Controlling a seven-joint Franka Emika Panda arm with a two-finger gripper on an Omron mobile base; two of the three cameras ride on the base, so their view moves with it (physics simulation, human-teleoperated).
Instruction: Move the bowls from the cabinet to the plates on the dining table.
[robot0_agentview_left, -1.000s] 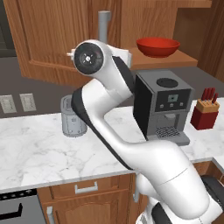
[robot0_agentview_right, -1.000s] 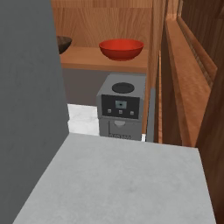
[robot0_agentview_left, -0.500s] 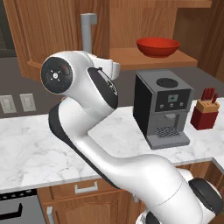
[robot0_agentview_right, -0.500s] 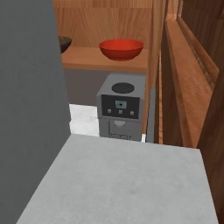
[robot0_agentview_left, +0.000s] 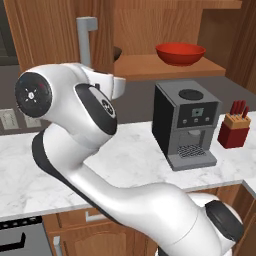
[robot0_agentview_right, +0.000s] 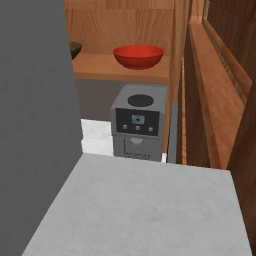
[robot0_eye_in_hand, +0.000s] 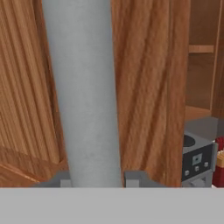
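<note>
I see the red bowl (robot0_agentview_left: 180, 53) on the open cabinet (robot0_agentview_left: 150, 30) shelf above the coffee machine (robot0_agentview_left: 187, 122), the dark bowl's edge (robot0_agentview_left: 117, 52) to its left. My gripper (robot0_eye_in_hand: 94, 180) is well left of both, nearly closed around the door's grey handle (robot0_eye_in_hand: 83, 92).

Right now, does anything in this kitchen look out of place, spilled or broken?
Nothing stands out. The red bowl sits upright on the open cabinet shelf, the coffee machine and knife block stand straight on the marble counter, and the jaws are closed around the cabinet's grey handle.
</note>
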